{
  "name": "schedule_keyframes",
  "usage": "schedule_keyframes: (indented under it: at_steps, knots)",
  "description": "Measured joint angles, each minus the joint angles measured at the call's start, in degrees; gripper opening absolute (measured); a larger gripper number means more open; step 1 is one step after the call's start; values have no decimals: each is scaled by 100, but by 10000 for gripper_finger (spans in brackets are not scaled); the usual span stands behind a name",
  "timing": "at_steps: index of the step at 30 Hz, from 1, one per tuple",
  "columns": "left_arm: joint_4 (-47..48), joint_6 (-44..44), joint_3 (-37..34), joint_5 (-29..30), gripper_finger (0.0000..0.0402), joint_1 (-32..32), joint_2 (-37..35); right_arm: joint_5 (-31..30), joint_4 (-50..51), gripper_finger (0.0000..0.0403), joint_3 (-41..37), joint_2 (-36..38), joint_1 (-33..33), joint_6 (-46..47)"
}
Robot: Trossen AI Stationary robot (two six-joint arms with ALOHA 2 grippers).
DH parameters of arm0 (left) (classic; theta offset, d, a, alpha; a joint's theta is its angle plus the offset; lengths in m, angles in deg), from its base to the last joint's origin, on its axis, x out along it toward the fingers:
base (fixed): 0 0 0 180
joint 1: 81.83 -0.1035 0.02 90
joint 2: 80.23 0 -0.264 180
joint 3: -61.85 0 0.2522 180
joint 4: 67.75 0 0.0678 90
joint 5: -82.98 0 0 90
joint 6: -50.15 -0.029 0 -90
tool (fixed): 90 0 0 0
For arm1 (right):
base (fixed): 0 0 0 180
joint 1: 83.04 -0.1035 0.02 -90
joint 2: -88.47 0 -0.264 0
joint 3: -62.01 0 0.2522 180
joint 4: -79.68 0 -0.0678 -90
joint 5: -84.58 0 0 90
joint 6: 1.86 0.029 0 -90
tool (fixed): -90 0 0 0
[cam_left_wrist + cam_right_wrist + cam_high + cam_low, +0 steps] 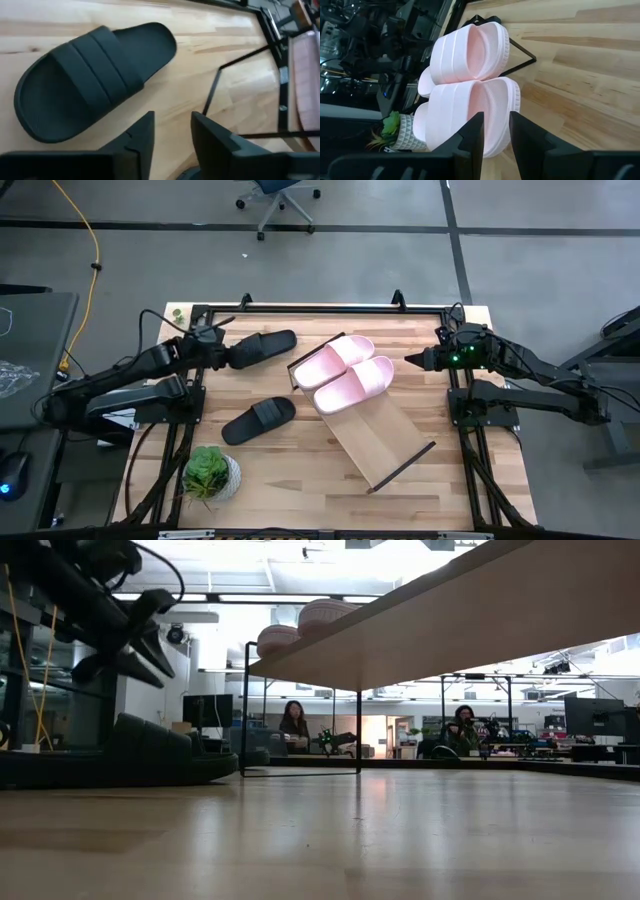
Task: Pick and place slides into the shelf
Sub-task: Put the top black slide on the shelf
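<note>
Hovering our left claw partly open and empty just beside a black slide, we judge its pickup comes next: straddle it, then close. Farther off, both pink slides sit on the shelf; our right claw waits beyond, slightly parted, empty.

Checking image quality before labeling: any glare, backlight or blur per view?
High view: even light, sharp. Low view: bright room behind silhouettes the shelf and black slide; table sheen. Left wrist view: black slide slightly soft. Right wrist view: pink slides clear.

Two dark arms, seemingly matte
</note>
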Motion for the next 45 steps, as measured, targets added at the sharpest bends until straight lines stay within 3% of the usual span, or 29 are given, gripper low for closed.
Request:
schedule_keyframes:
  at_steps: [7, 13, 27, 33, 45]
  knots:
    - [-86, 228, -137, 250, 164, 0, 7, 0, 0, 83, 1, 0, 1, -58]
    - [-105, 81, -137, 489, 165, -72, 9, 2, 2, 83, 2, -2, 1, -103]
    - [-416, -1211, -137, -1482, 132, -2240, 115, -15, 3, 83, 2, -2, 0, 5]
    - [-377, -1596, -135, -2402, 137, -2684, 588, -6, 2, 83, 0, -2, 2, 47]
    - [-197, -1728, -135, -2340, 156, -2695, 1301, -47, 2, 83, 0, -9, 1, 50]
